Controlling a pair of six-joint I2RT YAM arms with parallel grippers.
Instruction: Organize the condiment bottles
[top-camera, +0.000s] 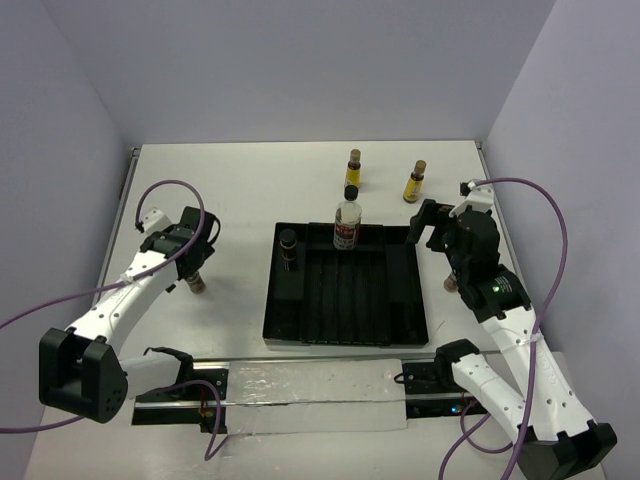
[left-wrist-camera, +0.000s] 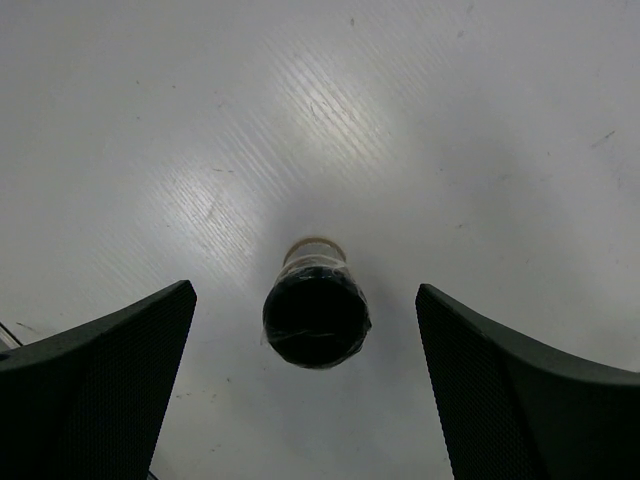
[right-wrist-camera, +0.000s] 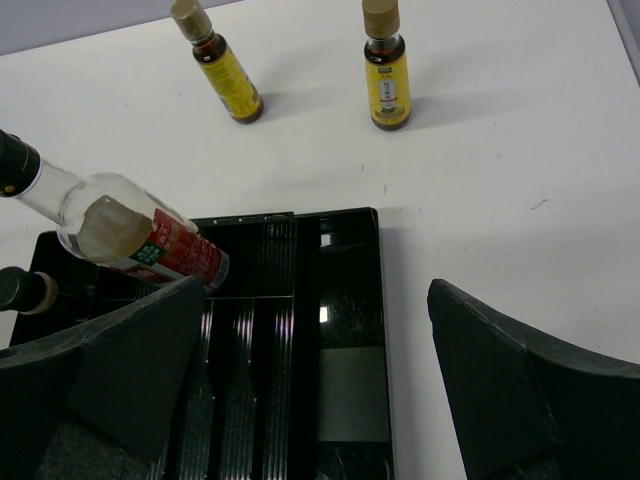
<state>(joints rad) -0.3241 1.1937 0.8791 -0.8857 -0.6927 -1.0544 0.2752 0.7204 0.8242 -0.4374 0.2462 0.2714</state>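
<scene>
White bench (top-camera: 230, 190) is carrying everything. Far left: left pincer (left-wrist-camera: 305, 290) is hanging tilted over a dark-brown jar (left-wrist-camera: 317, 315). Its fingers (left-wrist-camera: 100, 385) are gaping wide. The jar is standing upright on the bench between them, touching neither, so this pincer is gripping nothing.

Centre: black ridged tray (top-camera: 360, 300) is lying flat on the bench. A second dark-brown jar (top-camera: 288, 248) is standing inside its far-left corner. The clear bottle (top-camera: 347, 225), black cap, red-white label, is standing upright in the tray against the far wall, near the middle.

Beyond the tray, on bare bench, the left yellow bottle (top-camera: 354, 167) and the right yellow bottle (top-camera: 415, 183) are standing upright, apart from each other.

Right: right pincer (right-wrist-camera: 315, 290) is hovering above the tray's far-right corner, spread wide and holding nothing
</scene>
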